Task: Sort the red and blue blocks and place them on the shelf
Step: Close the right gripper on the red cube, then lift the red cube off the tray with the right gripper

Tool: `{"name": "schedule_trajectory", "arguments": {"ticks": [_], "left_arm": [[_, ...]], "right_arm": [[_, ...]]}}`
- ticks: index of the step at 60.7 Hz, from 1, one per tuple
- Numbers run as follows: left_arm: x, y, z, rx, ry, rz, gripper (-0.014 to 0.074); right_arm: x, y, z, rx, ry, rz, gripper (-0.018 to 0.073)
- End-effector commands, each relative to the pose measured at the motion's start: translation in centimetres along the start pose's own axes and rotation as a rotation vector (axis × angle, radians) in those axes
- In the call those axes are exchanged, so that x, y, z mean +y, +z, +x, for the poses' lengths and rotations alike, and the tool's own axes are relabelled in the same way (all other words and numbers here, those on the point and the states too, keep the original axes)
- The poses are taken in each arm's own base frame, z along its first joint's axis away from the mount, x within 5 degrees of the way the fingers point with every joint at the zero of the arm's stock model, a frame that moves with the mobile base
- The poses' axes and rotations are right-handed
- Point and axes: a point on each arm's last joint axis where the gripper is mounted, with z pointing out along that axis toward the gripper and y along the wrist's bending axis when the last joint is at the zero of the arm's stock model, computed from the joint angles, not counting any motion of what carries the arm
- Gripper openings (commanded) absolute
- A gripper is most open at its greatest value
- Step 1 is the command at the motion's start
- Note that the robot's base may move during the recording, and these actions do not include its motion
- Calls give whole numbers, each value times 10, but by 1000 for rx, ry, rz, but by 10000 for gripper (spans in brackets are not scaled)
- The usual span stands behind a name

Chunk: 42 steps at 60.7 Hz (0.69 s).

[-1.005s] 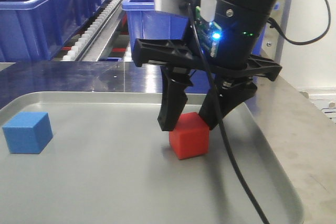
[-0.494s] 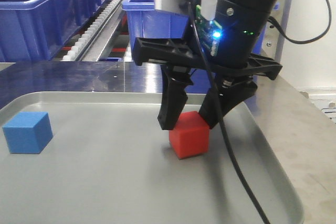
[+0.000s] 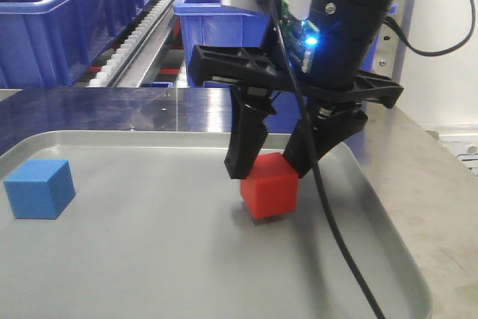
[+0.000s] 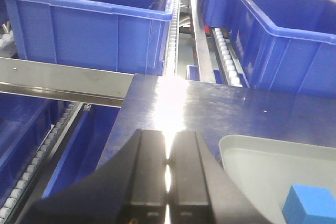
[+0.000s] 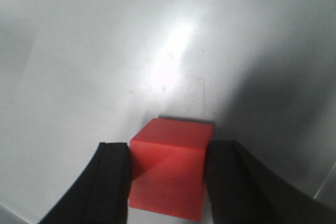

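My right gripper [image 3: 266,172] clenched the red block [image 3: 270,190], seemingly just off the tray [image 3: 149,259]; the blue block [image 3: 39,188] lay left, neither shelved.

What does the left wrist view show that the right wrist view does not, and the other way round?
Only the left wrist view: the shelf with its large blue tubs and white roller tracks, the blue block on the tray, and the left gripper, shut and empty. Only the right wrist view: the red block, clamped between the fingers of the right gripper. Both: the grey tray.
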Motion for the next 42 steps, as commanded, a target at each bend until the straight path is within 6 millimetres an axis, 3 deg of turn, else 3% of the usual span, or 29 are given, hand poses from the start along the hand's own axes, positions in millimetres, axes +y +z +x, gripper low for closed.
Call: {"name": "schedule_trajectory", "arguments": {"ticks": [1,42], "left_arm": [[0,0,7,-51,-10,23,135],[0,0,7,-51,-10,23,135]], "right_arm": [[7,-24,-8,-94,-16,-37,182],[7,-25,-9,-103,-16,-38,182]]}}
